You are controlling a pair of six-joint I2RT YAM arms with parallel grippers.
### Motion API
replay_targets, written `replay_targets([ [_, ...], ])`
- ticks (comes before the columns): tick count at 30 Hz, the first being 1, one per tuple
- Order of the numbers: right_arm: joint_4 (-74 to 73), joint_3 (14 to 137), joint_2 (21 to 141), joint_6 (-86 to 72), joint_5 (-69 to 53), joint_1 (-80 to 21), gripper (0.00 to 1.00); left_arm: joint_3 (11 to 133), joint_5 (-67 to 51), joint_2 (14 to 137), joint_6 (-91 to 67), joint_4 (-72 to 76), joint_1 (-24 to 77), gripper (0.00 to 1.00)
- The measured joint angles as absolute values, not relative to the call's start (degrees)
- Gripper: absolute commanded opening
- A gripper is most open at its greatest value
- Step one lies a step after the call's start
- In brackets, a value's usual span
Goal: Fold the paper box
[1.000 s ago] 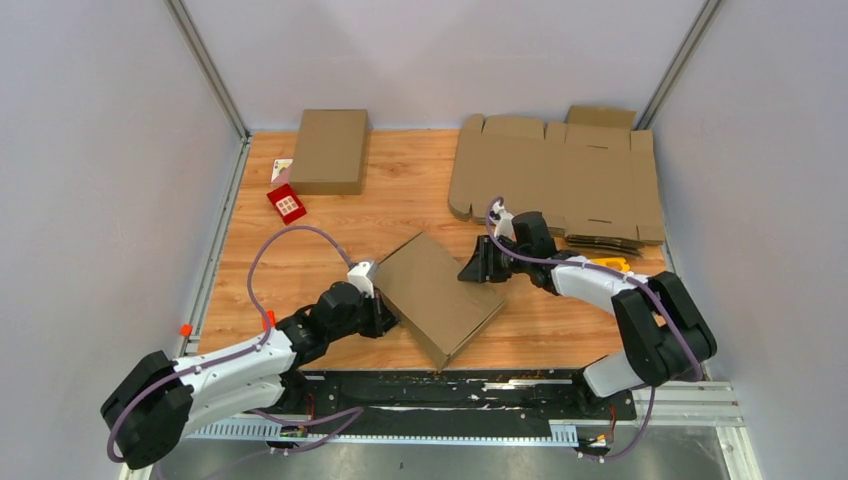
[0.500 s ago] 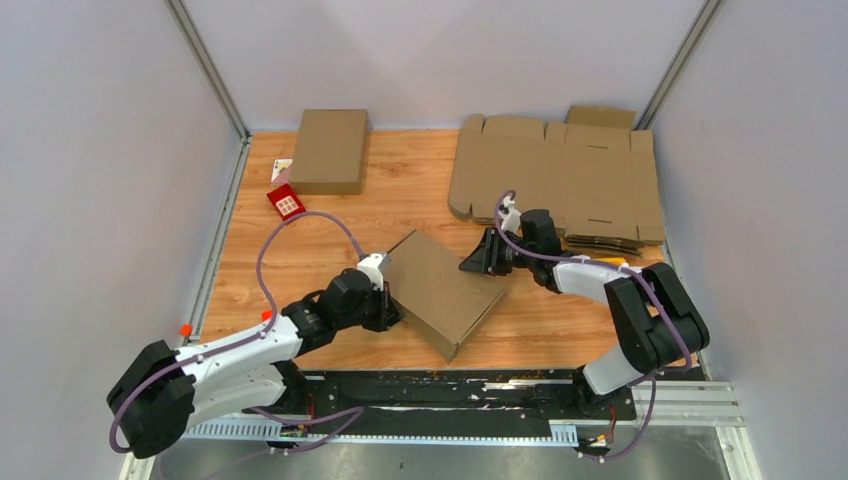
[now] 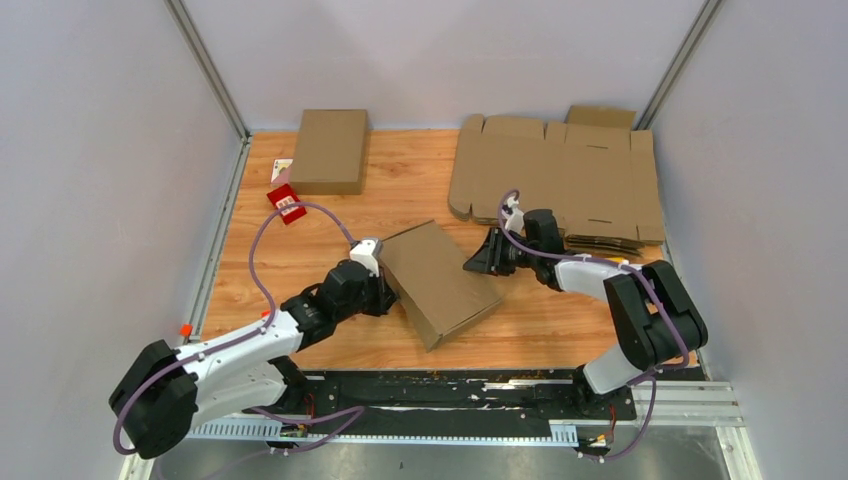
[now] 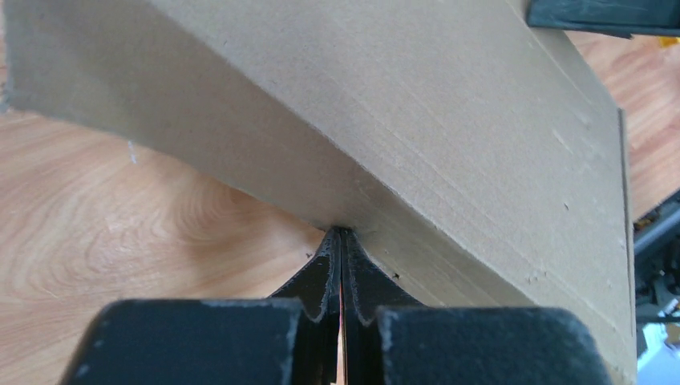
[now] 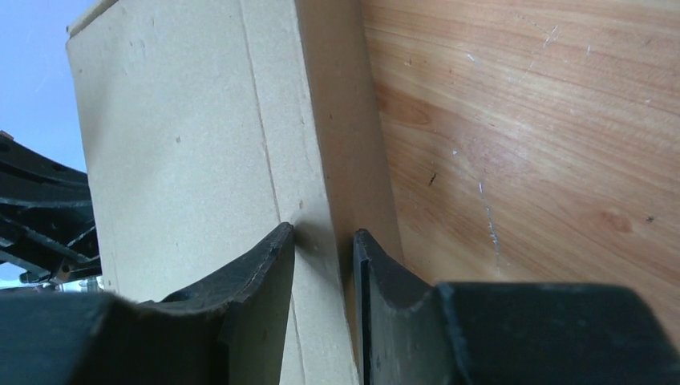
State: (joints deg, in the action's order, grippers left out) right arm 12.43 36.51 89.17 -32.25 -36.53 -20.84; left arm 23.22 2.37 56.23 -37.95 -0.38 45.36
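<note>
Top external view: shows 1 paper box (image 3: 440, 283) closed up and tilted, its left side raised off the table, near the middle of the wooden table (image 3: 300, 270), turned askew to its edges. Places left gripper (image 3: 385, 292) low against the box's left side, and right gripper (image 3: 478, 263) at the edge, at the middle of its right side.

Left wrist view: confirms fingers (image 4: 325, 281) pressed together with nothing visibly between, tips at the bottom edge of the box's side wall.

Right wrist view: finds fingers (image 5: 269, 265) narrowly apart with the box's edge showing in the gap. Cannot tell whether either pad touches card.

Elsewhere: 1 other closed box (image 3: 330, 150) at far left, red card (image 3: 286, 203) near it, flat blanks (image 3: 560, 180) stacked at far right.

Risks, as judged:
- Spin or skid across smooth wood under a 1-point push from the left, with the right gripper's hold on the box's right edge unconfirmed.
- Closed tips riding up under the top panel and prying it open.
- Creased or dented wall from a hard squeeze by the right fingers on thin card.
- Drift toward the near edge and the arm bases.
</note>
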Motion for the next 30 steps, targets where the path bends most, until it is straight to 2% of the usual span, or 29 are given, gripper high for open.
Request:
replay_targets([
  [10, 6.4, 37.0, 85.8, -28.7, -35.1, -20.7, 0.54, 28.0, 6.6, 60.6, -37.1, 6.0, 43.7, 0.0],
  [13, 3.0, 37.1, 84.1, -28.4, -36.7, -20.6, 0.56, 30.4, 7.2, 60.6, -37.7, 13.7, 43.2, 0.0],
  [19, -1.2, 37.1, 82.5, -28.6, -42.6, -24.9, 0.63, 35.1, -1.2, 60.5, -40.7, 28.0, 45.6, 0.0],
  [30, -6.4, 37.4, 80.6, -27.2, -39.5, -24.8, 0.65, 34.9, -4.3, 63.7, -42.1, 26.8, 45.3, 0.0],
])
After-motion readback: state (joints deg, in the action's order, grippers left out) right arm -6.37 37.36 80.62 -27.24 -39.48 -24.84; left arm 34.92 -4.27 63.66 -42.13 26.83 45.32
